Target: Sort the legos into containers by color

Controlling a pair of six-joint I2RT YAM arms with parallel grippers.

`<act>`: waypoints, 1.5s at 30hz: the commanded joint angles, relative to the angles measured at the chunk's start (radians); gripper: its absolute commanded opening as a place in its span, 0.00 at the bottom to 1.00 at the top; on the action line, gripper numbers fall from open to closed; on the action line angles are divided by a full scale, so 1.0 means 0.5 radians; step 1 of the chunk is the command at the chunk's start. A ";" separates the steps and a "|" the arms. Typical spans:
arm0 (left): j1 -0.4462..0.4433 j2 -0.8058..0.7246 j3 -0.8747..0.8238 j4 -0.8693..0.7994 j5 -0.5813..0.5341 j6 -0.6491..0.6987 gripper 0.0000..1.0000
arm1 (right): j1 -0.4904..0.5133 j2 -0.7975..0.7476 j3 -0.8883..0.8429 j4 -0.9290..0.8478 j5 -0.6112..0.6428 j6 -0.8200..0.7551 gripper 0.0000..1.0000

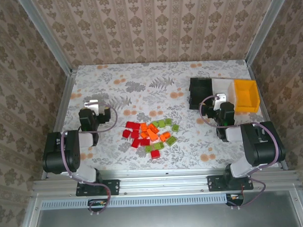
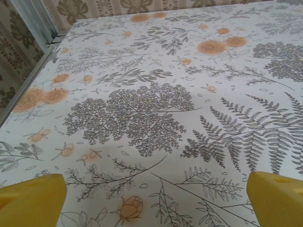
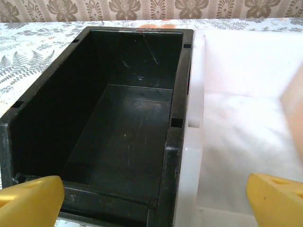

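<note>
Floral desk carries tightly heaped legos — left gripper and right gripper, both wide and empty, could pinch two colors at once.

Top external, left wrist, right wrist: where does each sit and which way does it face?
Top external: above, behind the arms, looking down on table, legos, three bins; both arms, left gripper, right gripper show.
Left wrist: low, facing across the table's floral top; own yellow fingertips at bottom corners.
Right wrist: looks into black bin, white bin beside; yellow fingertips.
Shared: top and right wrist both see black and white bins.
</note>
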 commanded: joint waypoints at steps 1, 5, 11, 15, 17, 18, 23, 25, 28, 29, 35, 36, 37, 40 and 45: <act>0.008 -0.002 0.031 -0.012 0.059 -0.012 1.00 | -0.008 -0.011 0.039 -0.004 -0.034 -0.013 1.00; 0.008 0.000 0.030 -0.012 0.056 -0.011 1.00 | -0.008 -0.011 0.038 -0.007 -0.033 -0.013 1.00; 0.008 0.001 0.030 -0.009 0.057 -0.011 1.00 | -0.008 -0.011 0.041 -0.007 -0.033 -0.013 1.00; 0.007 -0.001 0.030 -0.011 0.056 -0.011 1.00 | -0.008 -0.011 0.043 -0.007 -0.033 -0.013 1.00; 0.007 -0.002 0.032 -0.012 0.057 -0.011 1.00 | -0.008 -0.011 0.042 -0.007 -0.033 -0.013 1.00; 0.005 -0.001 0.033 -0.012 0.056 -0.014 1.00 | -0.008 -0.011 0.041 -0.007 -0.035 -0.013 1.00; 0.008 -0.002 0.033 -0.012 0.056 -0.017 1.00 | -0.008 -0.011 0.043 -0.007 -0.033 -0.013 1.00; 0.009 -0.002 0.030 -0.009 0.058 -0.020 1.00 | -0.008 -0.011 0.038 -0.007 -0.035 -0.013 1.00; 0.008 -0.005 0.027 -0.008 0.062 -0.017 1.00 | -0.010 -0.012 0.039 -0.004 -0.035 -0.013 1.00; 0.008 -0.002 0.027 -0.009 0.062 -0.018 1.00 | -0.008 -0.012 0.038 -0.004 -0.035 -0.013 1.00; -0.070 -0.177 0.199 -0.449 -0.125 0.020 1.00 | 0.074 -0.175 0.182 -0.370 0.309 0.005 1.00; -0.104 -0.309 0.349 -0.789 -0.137 0.043 1.00 | 0.156 -0.290 0.364 -0.752 0.505 -0.019 1.00; -0.127 -0.392 0.475 -1.025 -0.143 0.042 1.00 | 0.206 -0.391 0.528 -1.018 0.614 -0.024 1.00; -0.182 -0.600 0.888 -1.562 -0.157 -0.161 1.00 | 0.294 -0.485 1.138 -1.775 0.678 0.150 1.00; -0.160 -0.710 1.459 -2.395 -0.202 -0.967 1.00 | 0.162 -0.371 1.616 -2.236 0.493 0.713 1.00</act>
